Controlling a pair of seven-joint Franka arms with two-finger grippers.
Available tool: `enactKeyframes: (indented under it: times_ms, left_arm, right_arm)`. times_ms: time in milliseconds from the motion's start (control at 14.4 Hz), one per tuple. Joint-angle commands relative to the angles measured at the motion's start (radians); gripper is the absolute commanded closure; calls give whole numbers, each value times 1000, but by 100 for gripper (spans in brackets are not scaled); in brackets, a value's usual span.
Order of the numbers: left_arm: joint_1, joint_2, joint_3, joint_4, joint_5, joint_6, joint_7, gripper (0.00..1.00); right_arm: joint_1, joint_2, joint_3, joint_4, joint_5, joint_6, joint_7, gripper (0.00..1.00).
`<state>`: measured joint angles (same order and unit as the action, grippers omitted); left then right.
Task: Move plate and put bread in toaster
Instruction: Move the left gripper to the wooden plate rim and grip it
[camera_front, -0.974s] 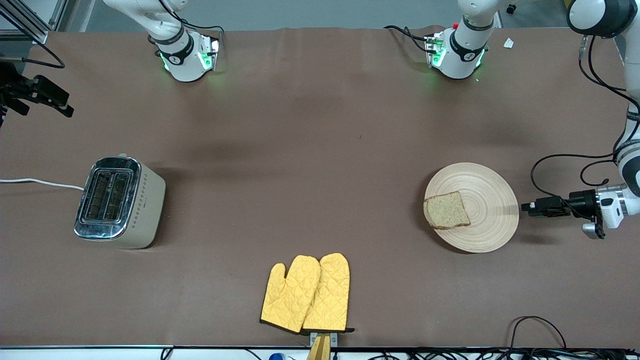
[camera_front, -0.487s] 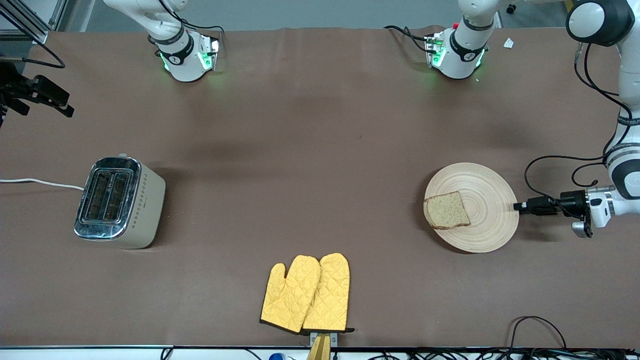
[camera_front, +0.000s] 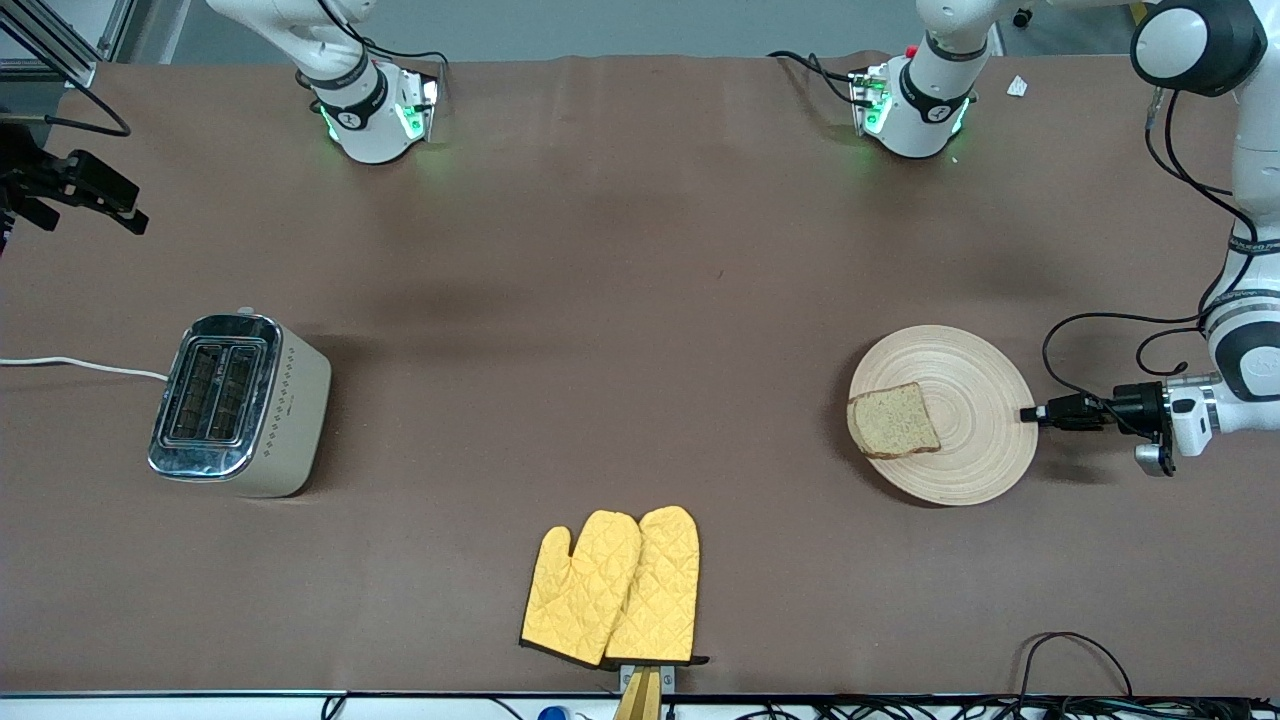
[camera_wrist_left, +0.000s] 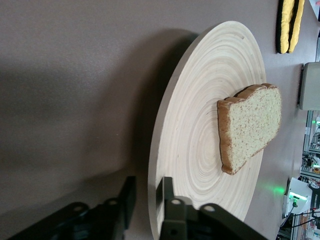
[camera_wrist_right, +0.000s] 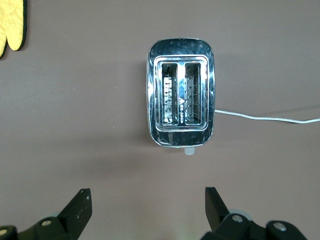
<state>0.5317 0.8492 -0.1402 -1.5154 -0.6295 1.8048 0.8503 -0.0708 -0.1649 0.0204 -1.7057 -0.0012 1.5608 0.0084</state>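
Brown matting is covering the whole worktop (camera_front: 620, 300), and toward the left arm's end the plate (camera_front: 975, 420) is lying flat with the bread (camera_front: 892, 421) sitting on it, off centre at about the plate's nine o'clock in the front view. At the plate's three o'clock the left tool (camera_front: 1032, 413) is meeting the rim; in the left wrist view the left tool (camera_wrist_left: 145, 200) is spread narrowly, one finger above the rim and one below, not yet pinching, probably lined up sideways so the plate can be dragged without disturbing the slice. Well apart, toward the right arm's end, the toaster (camera_front: 238, 405) is standing with both slots empty. The right tool (camera_wrist_right: 147, 207) is hovering above it, spread wide, waiting. Yellow oven mitts (camera_front: 612, 588) are lying near the front edge.
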Motion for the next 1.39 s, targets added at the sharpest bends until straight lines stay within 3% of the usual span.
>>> enactKeyframes:
  times_ms: [0, 348, 626, 974, 1322]
  left_arm:
    - [4, 13, -4, 17, -19, -10, 20, 81]
    - [-1, 14, -13, 18, -30, -34, 55, 98]
    - [-1, 10, -68, 20, -30, -35, 56, 100]
    - [5, -5, -228, 20, -53, -35, 23, 100]
    - [-73, -6, -314, 18, -174, 23, -123, 100]
  right_arm:
    - [3, -5, -3, -6, 4, -4, -7, 0]
    - [2, -5, -3, -5, 4, -7, -7, 0]
    - [11, 17, -3, 15, 3, -7, -28, 0]
    - [25, 108, -2, 8, 6, 53, -7, 0]
    - [141, 235, -2, -2, 13, 163, 235, 0]
